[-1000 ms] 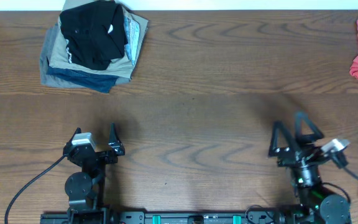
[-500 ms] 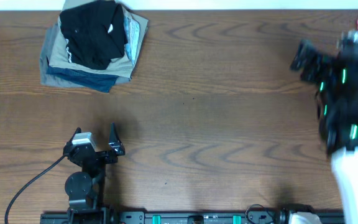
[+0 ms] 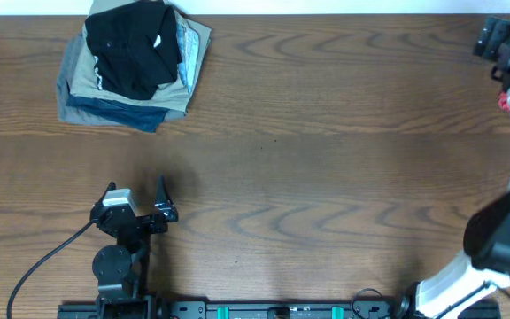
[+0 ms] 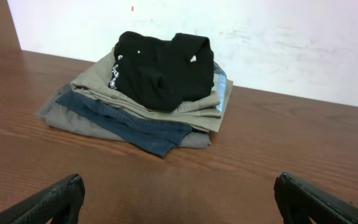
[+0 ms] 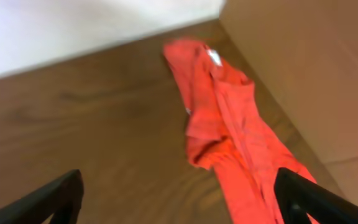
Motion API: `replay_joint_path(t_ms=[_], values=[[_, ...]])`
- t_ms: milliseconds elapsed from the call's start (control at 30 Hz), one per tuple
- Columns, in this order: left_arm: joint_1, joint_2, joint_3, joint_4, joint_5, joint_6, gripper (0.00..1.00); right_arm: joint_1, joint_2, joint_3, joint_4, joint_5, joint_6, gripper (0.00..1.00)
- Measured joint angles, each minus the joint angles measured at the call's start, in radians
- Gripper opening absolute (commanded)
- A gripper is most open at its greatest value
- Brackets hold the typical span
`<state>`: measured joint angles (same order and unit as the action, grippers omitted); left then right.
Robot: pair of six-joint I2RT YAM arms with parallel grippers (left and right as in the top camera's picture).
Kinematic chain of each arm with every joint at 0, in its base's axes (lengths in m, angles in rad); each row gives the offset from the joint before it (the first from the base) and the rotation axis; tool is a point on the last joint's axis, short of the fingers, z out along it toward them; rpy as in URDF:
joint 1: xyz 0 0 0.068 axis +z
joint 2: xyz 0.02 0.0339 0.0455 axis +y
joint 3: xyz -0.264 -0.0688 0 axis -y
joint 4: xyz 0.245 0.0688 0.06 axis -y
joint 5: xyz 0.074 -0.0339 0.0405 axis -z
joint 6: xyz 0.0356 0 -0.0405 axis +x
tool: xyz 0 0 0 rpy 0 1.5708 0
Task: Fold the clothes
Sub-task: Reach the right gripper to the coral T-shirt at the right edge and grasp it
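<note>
A pile of folded soft garments lies at the far left corner of the brown wood-grain table. The overhead view shows it as a flat heap. The left wrist view shows its layers from the side: a black folded garment with small white marks on top, a tan one under it, a dark blue one sticking out lower down, and a grey one at the bottom. A white wall stands behind the pile. The left gripper sits on the near side of the pile, well apart from it, low over the table and facing the pile. Its arm is folded close over its base. Its two black fingers stand wide apart with nothing between them.

Far to the right of the pile, at the opposite end of the table, lies the coral-red short-sleeved T-shirt. The overhead view gives almost nothing of it, because the right arm covers all but small red slivers. The right wrist view shows it plainly: a crumpled long strip on the wood beside the table's right edge, with a small white tag near its far end. The right arm is stretched out along that edge, its white link rising from the base. The right gripper is apart from the shirt, which lies ahead of it, with its jaws spread and holding nothing.
</note>
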<state>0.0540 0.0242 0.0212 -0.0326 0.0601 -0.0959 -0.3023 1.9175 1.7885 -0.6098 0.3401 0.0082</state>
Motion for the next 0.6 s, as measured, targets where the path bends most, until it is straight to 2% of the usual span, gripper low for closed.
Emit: replay_joint_path(t_ms=[133,267,600], values=[[0.000,0.000,0.000,0.000,0.000,0.000,0.98,-0.066,0.131,0.039,0.001,0.008,-0.019,0.88],[0.000,0.000,0.000,0.000,0.000,0.000,0.98,-0.121,0.219,0.042,0.016,0.010,-0.029,0.89],[0.000,0.000,0.000,0.000,0.000,0.000,0.98,-0.225,0.328,0.045,0.039,-0.065,-0.047,0.88]])
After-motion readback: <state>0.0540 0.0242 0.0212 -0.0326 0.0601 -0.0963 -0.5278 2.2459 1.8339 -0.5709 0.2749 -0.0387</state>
